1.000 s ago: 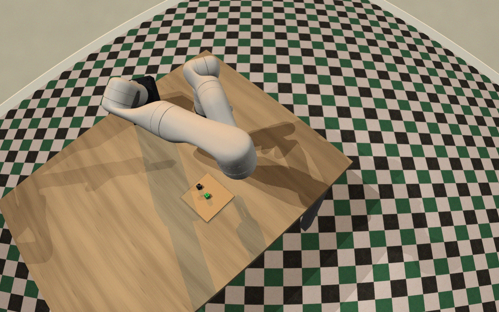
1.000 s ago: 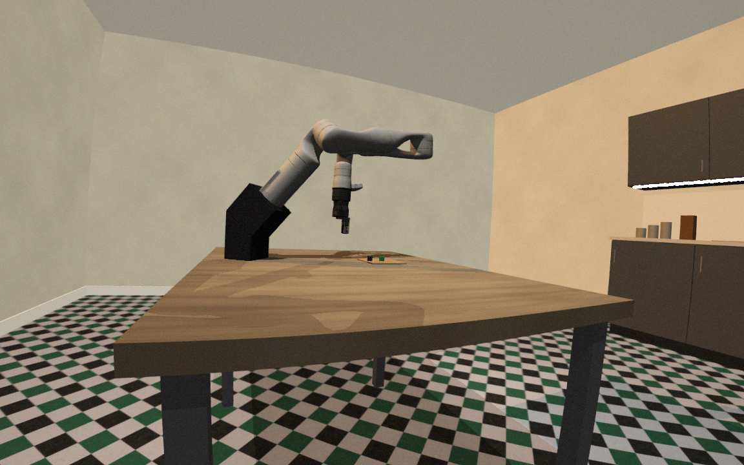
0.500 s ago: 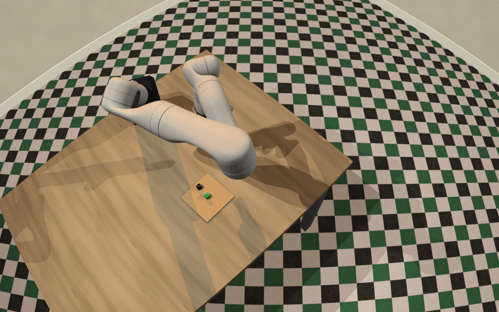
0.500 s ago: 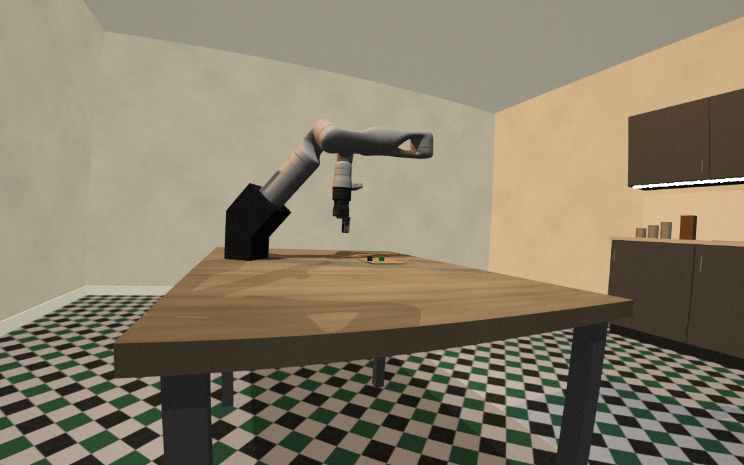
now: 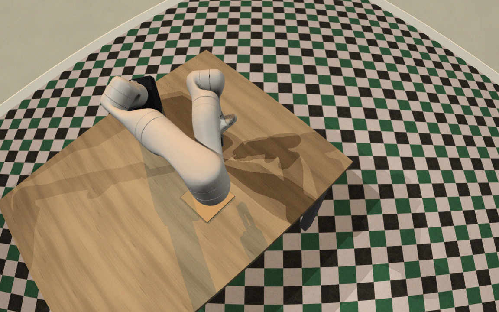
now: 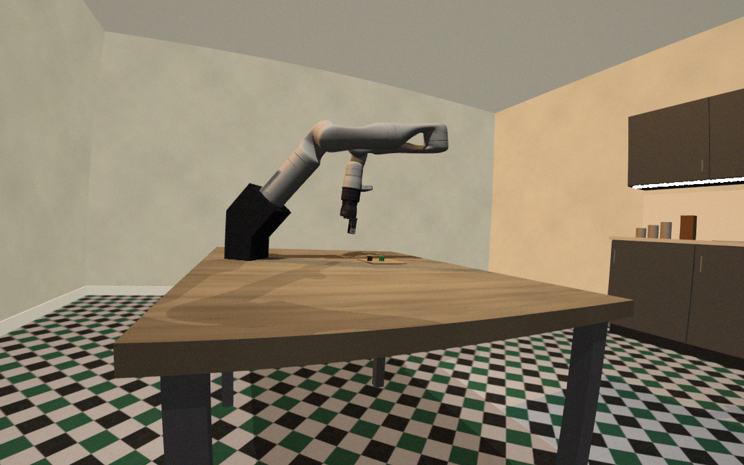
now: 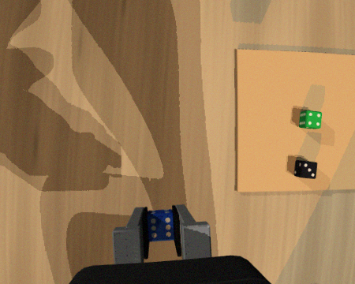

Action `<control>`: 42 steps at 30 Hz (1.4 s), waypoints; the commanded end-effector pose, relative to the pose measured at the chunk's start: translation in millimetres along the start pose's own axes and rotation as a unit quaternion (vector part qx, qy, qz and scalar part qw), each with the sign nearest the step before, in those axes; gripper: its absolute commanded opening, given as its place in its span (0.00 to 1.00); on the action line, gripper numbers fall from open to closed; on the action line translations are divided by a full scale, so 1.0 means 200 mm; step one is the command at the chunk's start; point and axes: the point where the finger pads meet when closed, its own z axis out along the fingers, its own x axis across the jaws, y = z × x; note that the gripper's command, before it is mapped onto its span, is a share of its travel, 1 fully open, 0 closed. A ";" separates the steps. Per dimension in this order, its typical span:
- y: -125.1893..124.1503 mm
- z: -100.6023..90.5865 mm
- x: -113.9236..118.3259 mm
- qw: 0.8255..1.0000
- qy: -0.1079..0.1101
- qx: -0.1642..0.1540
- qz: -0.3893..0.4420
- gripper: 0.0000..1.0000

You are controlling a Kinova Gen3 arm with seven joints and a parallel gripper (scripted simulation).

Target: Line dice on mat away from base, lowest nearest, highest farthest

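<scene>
My gripper (image 7: 160,223) (image 6: 351,229) is shut on the blue die (image 7: 160,226) and holds it well above the table, beside the mat (image 7: 264,118) (image 6: 393,262) (image 5: 207,214). The blue die shows six toward the wrist camera. The black die (image 7: 305,169) (image 6: 369,258) lies on the mat with three up, nearer to the base. The green die (image 7: 311,119) (image 6: 381,259) lies on the mat with four up, farther from the base and apart from the black one. In the top view the arm hides both dice on the mat and the gripper.
The robot's black base (image 6: 246,228) (image 5: 151,92) stands at the table's far end. The arm's elbow (image 5: 210,178) (image 6: 435,138) hangs high over the mat in the top view. Shadows of the arm fall across the table (image 5: 100,240) (image 6: 363,300).
</scene>
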 end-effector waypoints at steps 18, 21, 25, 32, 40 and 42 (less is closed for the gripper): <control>-0.47 -0.07 0.60 0.996 0.013 0.028 0.080 0.34; -0.52 -0.09 0.68 0.996 0.017 0.036 0.080 0.34; -0.54 -0.10 0.71 0.996 0.020 0.039 0.080 0.34; -0.55 -0.11 0.74 0.996 0.022 0.042 0.080 0.34; -0.55 -0.11 0.74 0.996 0.022 0.042 0.080 0.34; -0.55 -0.11 0.74 0.996 0.022 0.042 0.080 0.34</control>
